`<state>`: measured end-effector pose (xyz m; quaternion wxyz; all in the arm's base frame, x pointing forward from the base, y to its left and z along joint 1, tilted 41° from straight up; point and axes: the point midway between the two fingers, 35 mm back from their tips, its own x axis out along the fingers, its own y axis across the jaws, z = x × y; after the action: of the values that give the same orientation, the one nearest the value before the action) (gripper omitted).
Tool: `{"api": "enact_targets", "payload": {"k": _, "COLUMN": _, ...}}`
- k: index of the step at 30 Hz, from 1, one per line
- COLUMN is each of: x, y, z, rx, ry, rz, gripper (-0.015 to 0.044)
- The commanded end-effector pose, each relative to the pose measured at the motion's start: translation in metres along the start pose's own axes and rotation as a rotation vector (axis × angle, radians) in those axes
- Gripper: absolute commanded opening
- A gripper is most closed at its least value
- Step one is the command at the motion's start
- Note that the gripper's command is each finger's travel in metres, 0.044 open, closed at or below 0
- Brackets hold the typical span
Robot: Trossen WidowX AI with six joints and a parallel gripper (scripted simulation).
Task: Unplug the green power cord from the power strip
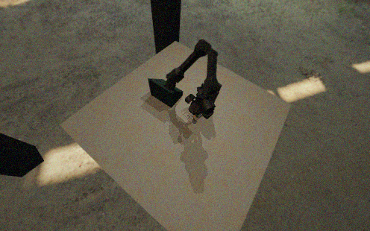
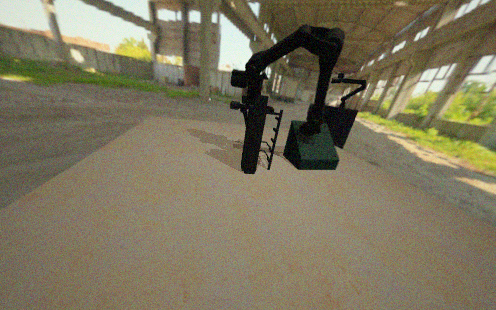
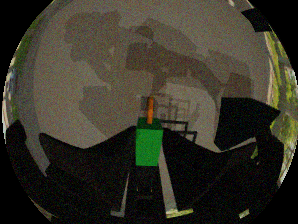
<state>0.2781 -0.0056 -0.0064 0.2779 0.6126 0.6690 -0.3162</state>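
Note:
In the wrist view, the green plug (image 3: 148, 144) sits between my gripper's (image 3: 149, 159) fingers, which are shut on it. A short orange part (image 3: 150, 110) sticks out of the plug's far end, next to a faint dark outline that is a shadow on the tabletop. I cannot tell whether the plug still sits in the strip. In the exterior view the gripper (image 2: 249, 167) points straight down, its tips close to the tabletop, and a thin dark ladder-like piece (image 2: 273, 135) stands right beside it. In the top view the gripper (image 1: 197, 116) is low over the middle of the table. The cord is not visible.
The arm's dark green base block (image 1: 164, 92) (image 2: 311, 146) stands just beside the gripper on the square beige table (image 1: 136, 149) (image 2: 173, 225). A dark box (image 2: 342, 125) stands behind the base. Dark pillars (image 1: 165, 22) stand beyond the table's edges.

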Motion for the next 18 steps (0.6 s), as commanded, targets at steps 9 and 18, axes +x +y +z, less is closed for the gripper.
{"api": "enact_targets", "payload": {"k": 9, "x": 0.0, "y": 0.0, "z": -0.001, "rx": -0.005, "ry": 0.002, "rz": -0.005, "gripper": 0.0263}}
{"api": "enact_targets", "payload": {"k": 18, "x": -0.009, "y": 0.002, "z": 0.043, "rx": -0.005, "ry": -0.002, "rz": -0.004, "gripper": 0.044}}
